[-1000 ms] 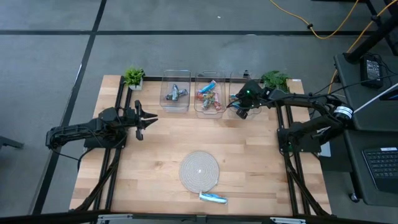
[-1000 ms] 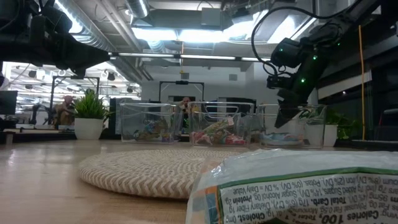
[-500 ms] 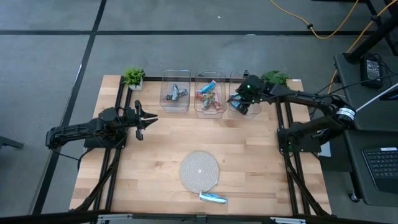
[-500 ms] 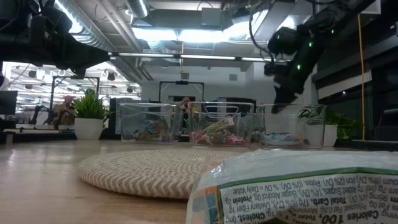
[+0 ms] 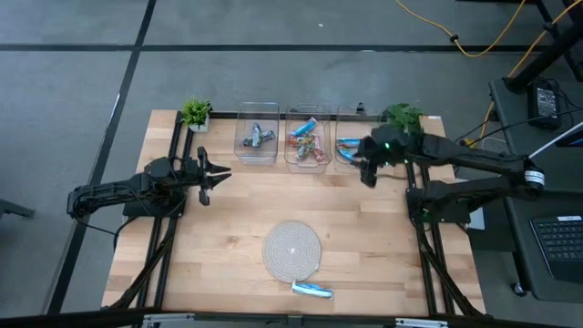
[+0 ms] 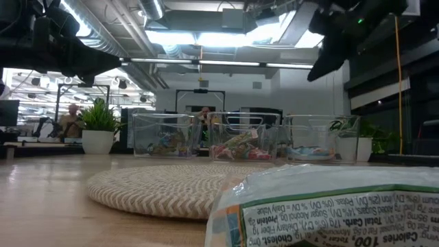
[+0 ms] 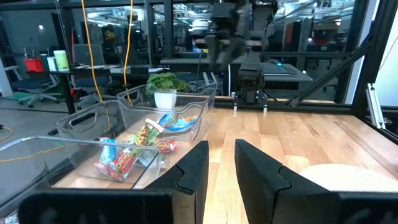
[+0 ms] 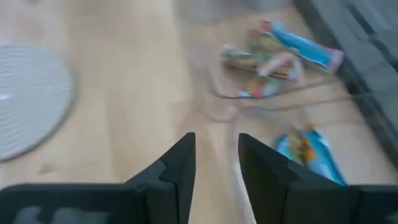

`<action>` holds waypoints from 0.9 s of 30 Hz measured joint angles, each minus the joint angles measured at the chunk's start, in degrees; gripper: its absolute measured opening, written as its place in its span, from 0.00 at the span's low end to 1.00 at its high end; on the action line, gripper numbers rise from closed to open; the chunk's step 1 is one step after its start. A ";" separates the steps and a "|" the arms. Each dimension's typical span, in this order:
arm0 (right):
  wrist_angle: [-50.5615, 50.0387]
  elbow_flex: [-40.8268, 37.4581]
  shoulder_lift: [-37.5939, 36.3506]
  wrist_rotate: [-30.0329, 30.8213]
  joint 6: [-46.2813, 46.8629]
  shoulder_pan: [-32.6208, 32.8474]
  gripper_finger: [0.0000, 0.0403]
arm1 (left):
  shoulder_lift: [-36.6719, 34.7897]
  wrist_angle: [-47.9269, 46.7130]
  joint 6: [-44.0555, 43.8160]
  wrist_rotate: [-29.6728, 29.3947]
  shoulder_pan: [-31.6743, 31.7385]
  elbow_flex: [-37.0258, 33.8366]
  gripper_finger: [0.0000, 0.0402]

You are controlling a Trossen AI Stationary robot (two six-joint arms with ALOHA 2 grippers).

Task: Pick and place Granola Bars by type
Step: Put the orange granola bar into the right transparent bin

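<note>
The left gripper (image 5: 217, 171) is hovering left of the round woven mat (image 5: 292, 248), its fingers showing a narrow gap, holding nothing. Beyond the mat, three clear bins (image 5: 257, 144) are holding sorted granola bars (image 5: 306, 138). One blue bar (image 5: 311, 291) is lying just in front of the mat. The right gripper (image 5: 365, 173) is hanging beyond and right of the mat, narrowly parted and empty.
</note>
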 joint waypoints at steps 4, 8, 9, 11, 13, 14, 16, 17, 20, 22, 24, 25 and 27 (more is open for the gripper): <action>0.10 -0.57 -1.77 0.32 0.73 6.52 0.31 | 0.02 0.00 0.00 -0.02 0.02 0.00 0.18; 1.97 -0.59 -1.23 0.98 -0.63 13.07 0.31 | 0.00 0.00 0.00 0.00 0.02 0.01 0.18; 2.53 -0.57 -0.87 2.05 -0.86 14.87 0.31 | 0.00 0.00 0.00 -0.01 0.00 0.01 0.18; 2.59 -0.59 0.20 5.05 -0.84 18.82 0.31 | 0.00 0.00 0.00 -0.02 0.02 0.02 0.18; 3.35 -0.59 1.61 8.26 -0.73 22.99 0.31 | 0.02 0.02 -0.02 0.00 0.00 0.00 0.18; 3.85 -0.61 2.46 9.34 -0.71 25.19 0.31 | 0.00 0.00 0.00 0.00 0.02 0.00 0.18; 5.70 -0.61 4.38 10.39 -0.69 29.32 0.31 | 0.00 0.02 0.00 0.00 0.00 0.01 0.18; 6.98 -0.61 5.40 10.51 -0.72 31.30 0.31 | 0.01 0.00 -0.01 0.00 0.00 0.01 0.18; 11.64 -0.61 8.63 10.56 -1.06 36.85 0.31 | 0.02 0.02 -0.02 0.00 0.00 0.02 0.18; 15.10 -0.63 11.01 10.57 -2.70 40.03 0.31 | 0.02 0.02 0.00 0.00 0.00 0.00 0.18; 20.17 -0.63 13.75 10.55 -5.79 42.61 0.31 | 0.00 0.02 0.00 0.00 0.02 0.01 0.18; 23.07 -0.63 15.47 10.54 -7.26 43.79 0.31 | 0.00 0.02 0.00 -0.02 0.00 0.00 0.18; 28.42 -0.63 18.94 10.62 -10.60 45.90 0.31 | 0.01 0.02 0.00 0.00 0.01 0.00 0.18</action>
